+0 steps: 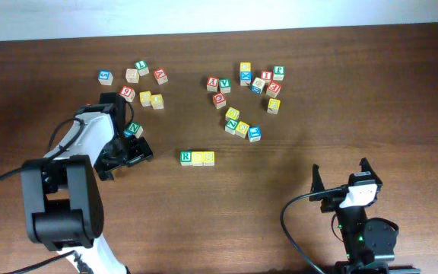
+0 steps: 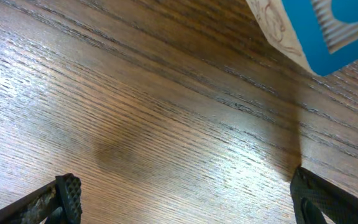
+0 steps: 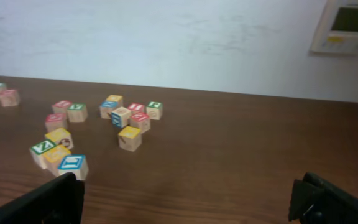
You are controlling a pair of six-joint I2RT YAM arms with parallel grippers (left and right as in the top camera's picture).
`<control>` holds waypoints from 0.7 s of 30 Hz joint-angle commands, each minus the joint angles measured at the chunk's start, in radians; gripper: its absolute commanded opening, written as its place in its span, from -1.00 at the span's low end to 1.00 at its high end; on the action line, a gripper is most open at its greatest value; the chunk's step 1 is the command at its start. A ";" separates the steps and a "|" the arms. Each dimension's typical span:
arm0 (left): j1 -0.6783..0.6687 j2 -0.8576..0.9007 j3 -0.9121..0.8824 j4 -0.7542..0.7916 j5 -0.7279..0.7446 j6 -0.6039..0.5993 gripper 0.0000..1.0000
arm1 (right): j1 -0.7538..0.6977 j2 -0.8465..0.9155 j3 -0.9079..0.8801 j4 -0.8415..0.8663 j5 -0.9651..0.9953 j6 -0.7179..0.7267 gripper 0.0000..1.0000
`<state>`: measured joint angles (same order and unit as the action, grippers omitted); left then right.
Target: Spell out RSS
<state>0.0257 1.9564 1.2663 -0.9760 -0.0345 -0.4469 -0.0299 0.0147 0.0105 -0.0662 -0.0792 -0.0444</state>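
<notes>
Three small wooden cubes stand side by side in a row at mid-table: a green-faced R cube (image 1: 186,157) on the left, then one yellow-faced cube (image 1: 198,157) and another yellow-faced cube (image 1: 209,157). My left gripper (image 1: 124,162) is to the left of the row and apart from it. It is open, with only bare wood between its fingers in the left wrist view, where the left gripper (image 2: 184,186) sits low in the frame. My right gripper (image 1: 342,176) is open near the front right, far from the row. The right gripper (image 3: 185,193) holds nothing.
A blue-faced cube (image 1: 134,129) sits just beyond the left gripper and shows as the blue-faced cube (image 2: 316,31) in the left wrist view. One loose cluster of cubes (image 1: 139,84) lies at the back left and another cluster (image 1: 245,95) at the back centre.
</notes>
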 commanded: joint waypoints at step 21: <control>0.003 0.013 0.012 0.002 -0.008 -0.012 0.98 | -0.055 -0.011 -0.005 -0.019 0.056 0.081 0.97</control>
<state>0.0257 1.9564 1.2663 -0.9760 -0.0345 -0.4469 -0.0780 0.0147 0.0105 -0.0738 -0.0238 0.0307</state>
